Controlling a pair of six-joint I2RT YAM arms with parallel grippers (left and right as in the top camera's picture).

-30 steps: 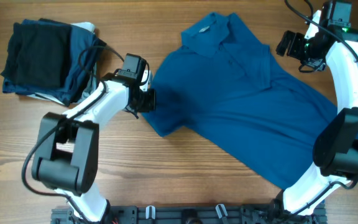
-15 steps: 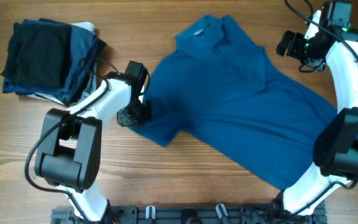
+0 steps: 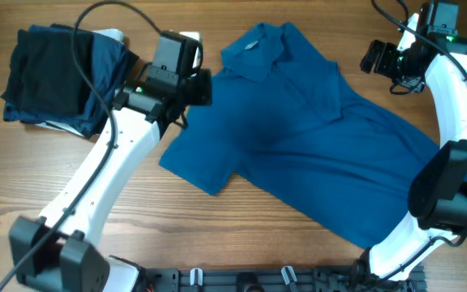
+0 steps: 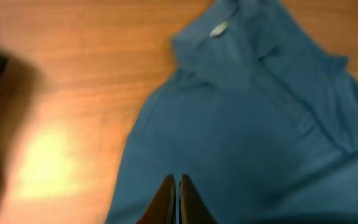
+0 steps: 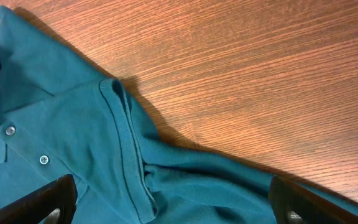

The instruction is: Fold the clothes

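Polo shirt (image 3: 314, 154) flat on table (image 3: 217, 243), face up, laid diagonally. Collar (image 3: 254, 49) at the far end. Hem at the near end, partly hidden under the right arm.

Handling, judged: soft, light knit. Likely to drape and sag from any single pinch and to slide readily on the wood; nothing to break. Firmest spots probably the collar, the placket with its buttons (image 5: 44, 160), and the sleeve hem (image 5: 126, 155). Best taken there or at the shoulder seams, two points at once. Cloth bunched just beside that sleeve hem; worth smoothing before any fold.

Left hand (image 4: 176, 193) raised above the shirt's shoulder on the left arm's side, fingers pressed together, nothing seen between them. Right hand (image 5: 173, 202) over the shirt's opposite sleeve, fingers wide apart, clear of the cloth.

Room: sleeve (image 3: 197, 162) on the left arm's side spread out, bare wood all round it and beyond the collar. Stack of folded garments (image 3: 55, 77) well apart from the shirt on that same side; any sweep should stop short of it.
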